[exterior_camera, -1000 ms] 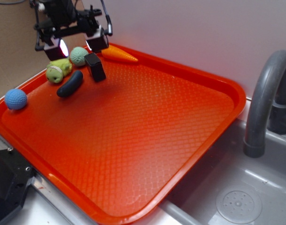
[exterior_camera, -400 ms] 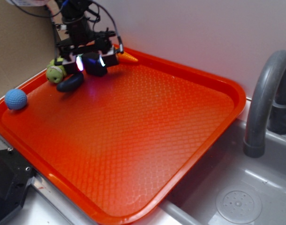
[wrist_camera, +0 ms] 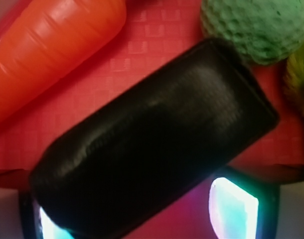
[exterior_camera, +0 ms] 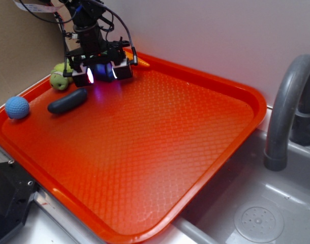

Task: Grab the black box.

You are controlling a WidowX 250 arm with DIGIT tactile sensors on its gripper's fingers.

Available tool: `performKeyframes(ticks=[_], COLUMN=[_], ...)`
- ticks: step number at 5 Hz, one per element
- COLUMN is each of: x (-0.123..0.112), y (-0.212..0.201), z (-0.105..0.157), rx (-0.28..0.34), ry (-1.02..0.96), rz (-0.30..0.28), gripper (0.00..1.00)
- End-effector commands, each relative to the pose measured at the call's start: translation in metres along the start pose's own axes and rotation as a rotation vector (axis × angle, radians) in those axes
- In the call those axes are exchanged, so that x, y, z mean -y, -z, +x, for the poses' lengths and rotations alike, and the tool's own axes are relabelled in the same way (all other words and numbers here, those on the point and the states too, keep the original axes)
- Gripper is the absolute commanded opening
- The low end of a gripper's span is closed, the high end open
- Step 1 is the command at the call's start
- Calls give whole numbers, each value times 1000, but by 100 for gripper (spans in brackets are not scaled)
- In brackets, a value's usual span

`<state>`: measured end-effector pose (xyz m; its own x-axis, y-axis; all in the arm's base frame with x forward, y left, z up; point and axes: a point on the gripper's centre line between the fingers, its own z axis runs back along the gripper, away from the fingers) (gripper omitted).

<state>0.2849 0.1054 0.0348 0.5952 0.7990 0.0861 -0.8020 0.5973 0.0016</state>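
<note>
The robot's fingers (exterior_camera: 101, 72) sat low over the far left corner of the orange tray (exterior_camera: 195, 152), one on each side of the black box (wrist_camera: 152, 144). They were wide open, not closed on it. In the wrist view the box lay at a slant on the tray floor, filling most of the frame, with the lit pads (wrist_camera: 231, 206) glowing at its lower corners. A green ball (wrist_camera: 259, 27) touched the box's upper end, and an orange carrot (wrist_camera: 52, 50) lay just beside it on the other side. From the outside view, a yellow-green toy (exterior_camera: 58, 77) sat at the tray's far left edge beside the fingers, a dark sausage-shaped toy (exterior_camera: 67, 100) lay nearer the tray's left rim, and a blue ball (exterior_camera: 17, 107) rested against that rim. A grey tap (exterior_camera: 289, 109) stood off the tray's right side.
</note>
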Motion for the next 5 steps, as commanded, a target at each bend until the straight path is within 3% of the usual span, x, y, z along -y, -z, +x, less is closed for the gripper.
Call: performKeyframes(ticks=[1,2,3,5], x=[-18,-17,-16,3], y=[-72,-85,-73,-26], z=[15,23,31,48], rx=[94,106,108,64], ry=[-120,-213,-260,-288], rz=[-134,-154,-140,-37], gripper=[100,100,100,100])
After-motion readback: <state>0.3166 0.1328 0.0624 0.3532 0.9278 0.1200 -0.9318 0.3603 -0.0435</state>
